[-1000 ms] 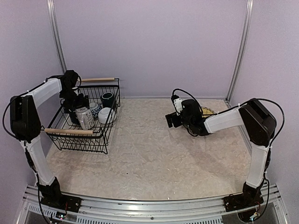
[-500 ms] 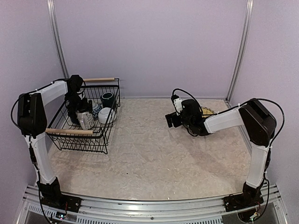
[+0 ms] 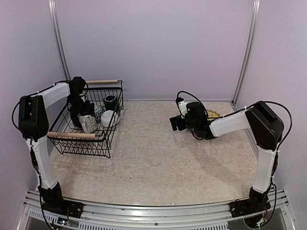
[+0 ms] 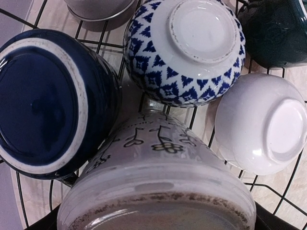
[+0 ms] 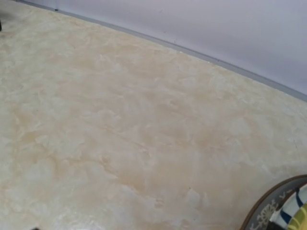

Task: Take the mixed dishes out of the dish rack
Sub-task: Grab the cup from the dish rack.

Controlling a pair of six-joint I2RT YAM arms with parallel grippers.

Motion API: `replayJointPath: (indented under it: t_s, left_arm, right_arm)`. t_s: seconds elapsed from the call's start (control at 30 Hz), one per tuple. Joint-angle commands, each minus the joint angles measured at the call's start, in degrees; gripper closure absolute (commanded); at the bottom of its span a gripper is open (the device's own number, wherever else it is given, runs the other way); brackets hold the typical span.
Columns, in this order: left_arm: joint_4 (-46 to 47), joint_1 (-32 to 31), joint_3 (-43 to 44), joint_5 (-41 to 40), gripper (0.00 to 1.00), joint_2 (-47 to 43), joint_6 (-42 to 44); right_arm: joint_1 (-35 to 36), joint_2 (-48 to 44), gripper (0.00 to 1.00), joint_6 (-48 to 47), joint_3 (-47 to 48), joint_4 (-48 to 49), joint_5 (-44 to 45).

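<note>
The black wire dish rack (image 3: pixel 103 143) with two wooden handles stands at the left. It holds a dark blue mug (image 4: pixel 43 100), a blue-and-white patterned cup (image 4: pixel 184 48) upside down, a white bowl (image 4: pixel 261 124) upside down, a dark mug (image 4: pixel 276 31) and a white mug with drawn flowers (image 4: pixel 158 182). My left gripper (image 3: pixel 81 114) is down inside the rack, right at the flowered mug (image 3: pixel 88 121); its fingers barely show. My right gripper (image 3: pixel 175 123) hovers low over the table beside a plate (image 3: pixel 214 114), which also shows in the right wrist view (image 5: pixel 283 206).
A grey metal rim (image 4: pixel 98 9) lies at the rack's far side. The marbled table (image 3: pixel 158 158) stretches between the rack and the right arm. The purple back wall (image 5: pixel 216 28) runs behind it. The plate has a dark patterned rim with yellow and blue inside.
One second ago my left arm stood further left; it has swung right and settled over the flowered mug. In the last half second almost nothing moved. The right arm is still.
</note>
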Motion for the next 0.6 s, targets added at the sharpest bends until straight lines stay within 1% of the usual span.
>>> replayJointPath:
  t_s: [0.0,0.07,0.2,0.33,0.43,0.57]
  left_arm:
    - [0.00,-0.59,-0.10,0.66,0.47,-5.49,1.03]
    - [0.03,-0.81,-0.60,0.66,0.51,-7.29,0.94]
    - [0.76,-0.87,-2.31,3.57,0.60,-11.72,0.76]
    - [2.36,-0.78,-4.56,6.02,0.70,-17.45,0.55]
    - [3.99,-0.56,-6.48,8.08,0.73,-20.85,0.21]
    - [6.97,0.06,-8.62,11.90,0.76,-26.20,-0.44]
  right_arm:
    - [0.77,-0.53,0.00,-0.52,-0.15,0.40,0.56]
    - [1.07,-0.27,0.00,-0.83,0.17,0.14,0.95]
    - [1.73,0.12,0.00,-1.36,1.12,-0.77,1.68]
    - [1.79,-0.53,0.00,1.50,3.39,-6.00,1.93]
    - [1.87,-1.95,0.00,3.55,5.16,-9.89,-0.27]
    - [1.93,-3.65,0.00,7.35,7.97,-15.12,-0.96]
